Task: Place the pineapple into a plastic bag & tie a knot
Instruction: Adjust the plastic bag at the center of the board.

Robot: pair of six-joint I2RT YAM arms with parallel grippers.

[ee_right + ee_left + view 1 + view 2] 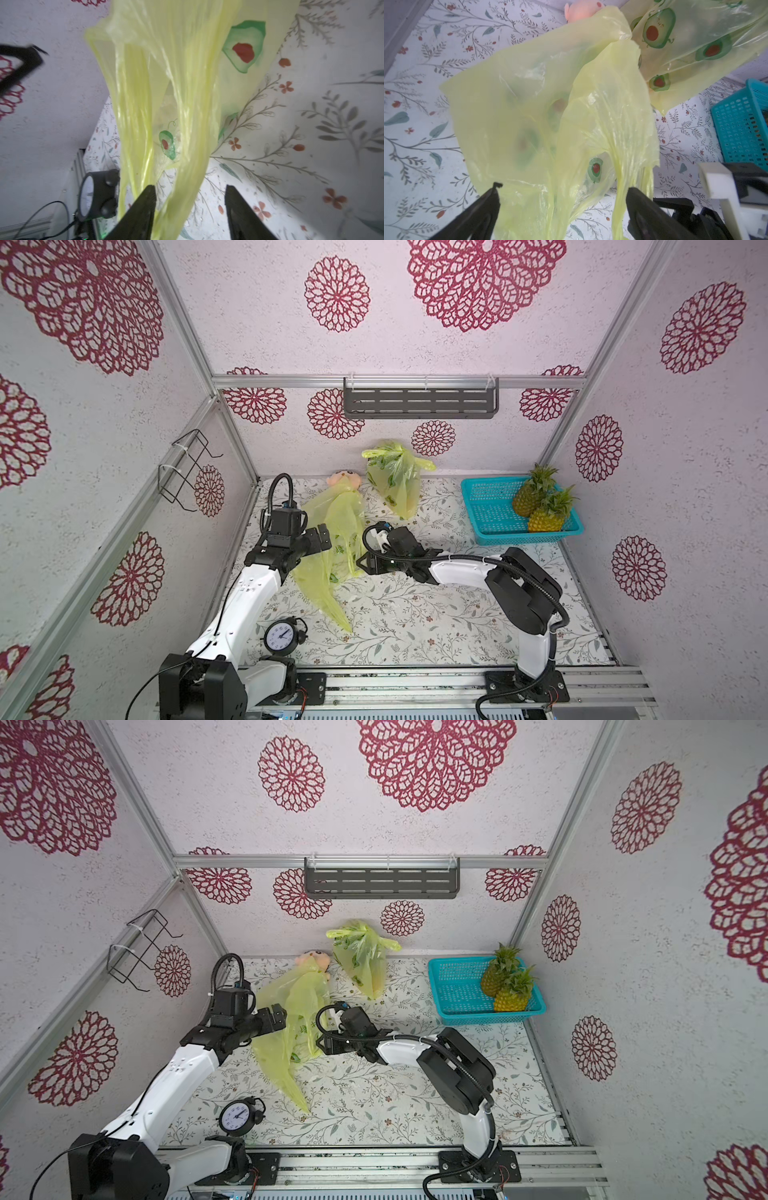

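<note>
Both top views look down on the whole table (415,614); both wrist cameras face the yellow bag (529,104) closely.

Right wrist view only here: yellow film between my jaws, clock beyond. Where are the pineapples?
Observer: Two pineapples sit in the teal basket at the table's far right corner.
Operator: What's the left arm doing?
Observer: The left gripper is open, its jaws straddling the same flat bag without gripping it.
Operator: Anything at the bag's far end?
Observer: A pink plush toy lies there, partly covered by the film.
</note>
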